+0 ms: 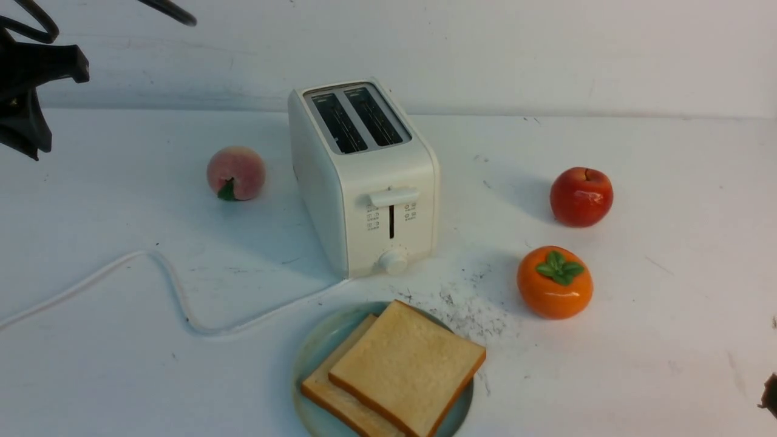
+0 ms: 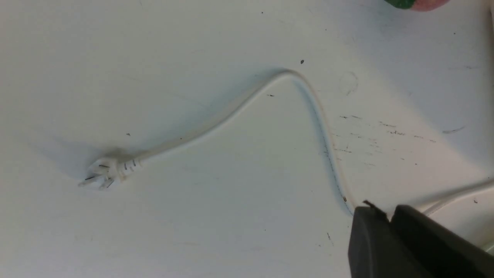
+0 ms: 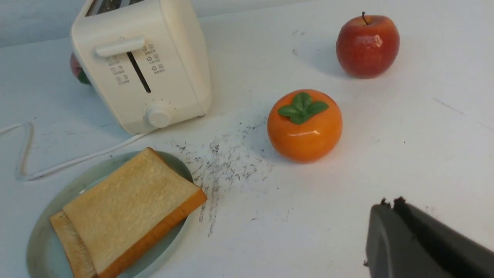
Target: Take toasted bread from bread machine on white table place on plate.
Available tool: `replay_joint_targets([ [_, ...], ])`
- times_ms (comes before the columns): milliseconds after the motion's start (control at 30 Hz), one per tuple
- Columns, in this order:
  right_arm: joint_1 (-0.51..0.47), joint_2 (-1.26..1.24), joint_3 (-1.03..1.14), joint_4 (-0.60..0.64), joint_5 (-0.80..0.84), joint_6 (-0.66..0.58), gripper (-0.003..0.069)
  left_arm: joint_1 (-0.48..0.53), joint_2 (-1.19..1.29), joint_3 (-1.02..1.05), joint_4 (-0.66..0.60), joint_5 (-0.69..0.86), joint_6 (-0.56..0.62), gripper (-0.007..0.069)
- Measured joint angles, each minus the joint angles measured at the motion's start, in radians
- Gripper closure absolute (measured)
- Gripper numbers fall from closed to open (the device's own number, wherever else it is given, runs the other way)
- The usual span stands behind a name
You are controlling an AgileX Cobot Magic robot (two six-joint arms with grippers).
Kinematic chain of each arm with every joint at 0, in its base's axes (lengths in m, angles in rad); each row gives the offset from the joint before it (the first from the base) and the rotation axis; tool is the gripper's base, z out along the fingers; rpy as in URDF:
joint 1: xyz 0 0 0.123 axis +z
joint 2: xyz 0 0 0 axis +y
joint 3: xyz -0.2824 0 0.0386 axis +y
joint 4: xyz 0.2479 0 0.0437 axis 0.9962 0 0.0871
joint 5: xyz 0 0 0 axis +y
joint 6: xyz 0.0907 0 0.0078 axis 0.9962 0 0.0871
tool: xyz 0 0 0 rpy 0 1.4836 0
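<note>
Both slices of toast lie flat on the round pale blue-green plate (image 1: 318, 349), which sits on the white bench (image 1: 668, 315) just in front of the white two-slot toaster (image 1: 364, 182). The upper slice (image 1: 407, 367) covers most of the lower slice (image 1: 340, 397), and one of its corners reaches past the plate's rim toward the robot's right. The toaster's slide lever (image 1: 394, 196) sits at the top of its track, above the round knob (image 1: 393, 261).

A white cord (image 1: 170, 285) leaves the toaster's base and snakes off to the left across the bench; the left wrist view shows its plug (image 2: 104, 173) lying loose on the surface. A peach (image 1: 236, 173) stands left of the toaster. A red apple (image 1: 581, 197) stands to its right, with an orange persimmon (image 1: 554, 282) nearer the robot. A patch of dark specks (image 1: 473, 309) lies between plate and persimmon.

The left pincer (image 2: 387, 211) has its fingers pressed together with nothing between them, raised over the bench near the cord. The right pincer (image 3: 390, 204) is likewise closed and holds nothing, above bare bench on the near side of the persimmon, well apart from the plate
</note>
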Motion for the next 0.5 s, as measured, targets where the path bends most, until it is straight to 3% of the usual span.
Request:
replay_joint_targets([
  [500, 0.000, 0.000, 0.006, 0.002, 0.015, 0.000, 0.0647, 0.000, 0.000, 0.000, -0.003, 0.000, -0.001, 0.0543],
])
